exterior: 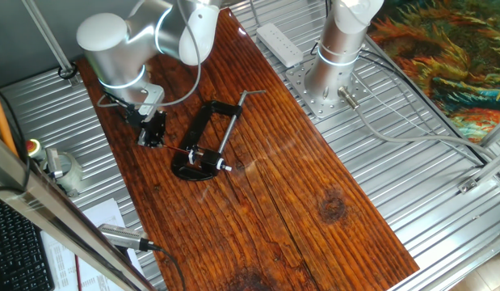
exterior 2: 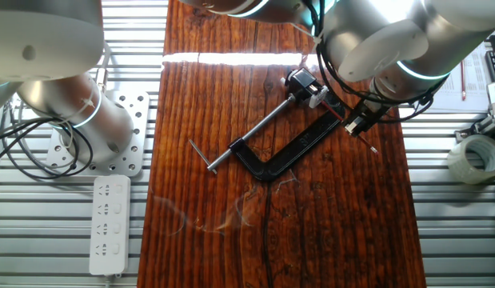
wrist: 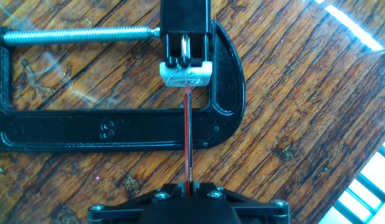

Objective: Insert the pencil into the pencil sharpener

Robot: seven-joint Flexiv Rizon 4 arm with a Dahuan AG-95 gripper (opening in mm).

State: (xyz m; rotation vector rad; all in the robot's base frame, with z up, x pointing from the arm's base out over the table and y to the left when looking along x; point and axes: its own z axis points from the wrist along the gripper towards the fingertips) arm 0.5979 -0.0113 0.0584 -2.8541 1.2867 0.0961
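- one pencil (wrist: 188,134), thin and dark red, clamped in the hand (wrist: 188,186) at the bottom of the hand view, its tip right at the sharpener's mouth
- one pencil sharpener (wrist: 187,70), small with a white face, pinched in the C-clamp (wrist: 111,132)
- just one clamp, black, lying flat on the wooden desk (exterior: 314,202), its silver screw rod (wrist: 80,35) pointing left
- one white power strip (exterior 2: 109,224) on the metal slats beside the desk

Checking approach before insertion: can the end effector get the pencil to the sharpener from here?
Probably yes. The pencil, held in the end effector, points straight at the sharpener in the C-clamp, with nothing between them.
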